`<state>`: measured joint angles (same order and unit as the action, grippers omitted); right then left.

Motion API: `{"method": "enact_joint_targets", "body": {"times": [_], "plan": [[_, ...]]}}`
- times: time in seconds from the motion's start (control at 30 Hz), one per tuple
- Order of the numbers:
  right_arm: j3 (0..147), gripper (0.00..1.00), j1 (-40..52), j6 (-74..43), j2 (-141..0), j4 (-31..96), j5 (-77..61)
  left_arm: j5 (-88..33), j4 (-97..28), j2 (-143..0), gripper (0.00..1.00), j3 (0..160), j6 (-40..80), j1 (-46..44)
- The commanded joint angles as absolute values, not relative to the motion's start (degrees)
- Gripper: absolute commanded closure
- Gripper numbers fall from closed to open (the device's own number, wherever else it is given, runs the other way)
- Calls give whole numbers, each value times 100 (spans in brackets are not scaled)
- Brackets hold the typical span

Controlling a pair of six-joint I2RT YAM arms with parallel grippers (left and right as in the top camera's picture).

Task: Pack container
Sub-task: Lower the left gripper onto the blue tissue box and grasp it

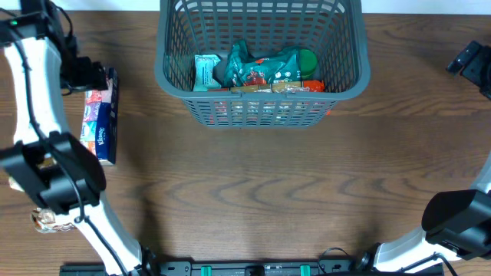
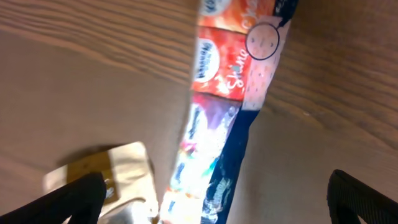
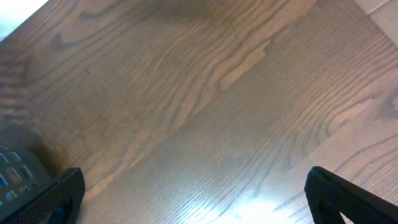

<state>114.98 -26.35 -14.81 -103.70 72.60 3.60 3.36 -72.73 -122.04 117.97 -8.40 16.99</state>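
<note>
Overhead, the container (image 1: 262, 112) sits at the far middle of the table (image 1: 253, 199). The left gripper (image 2: 217, 199) is spread wide over the tissue pack (image 2: 217, 81), seemingly not touching it. The right gripper (image 3: 194, 194) gapes above the table.

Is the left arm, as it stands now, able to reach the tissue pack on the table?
Probably yes. The left gripper hangs open directly above the tissue pack, with its jaws standing wide on either side of the pack, and nothing lies on top of it.
</note>
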Motion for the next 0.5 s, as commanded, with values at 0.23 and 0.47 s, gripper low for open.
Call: {"method": "enact_joint_targets", "body": {"times": [0.23,0.47], "plan": [[11456,1,-2655,-1409,-10405,7109,362,40,-7214,-13137,1,11786,-1704,1693],[11458,1,-2655,-1409,-10405,6938,364,-71,-7146,-13570,1,11679,-1715,1693]]}}
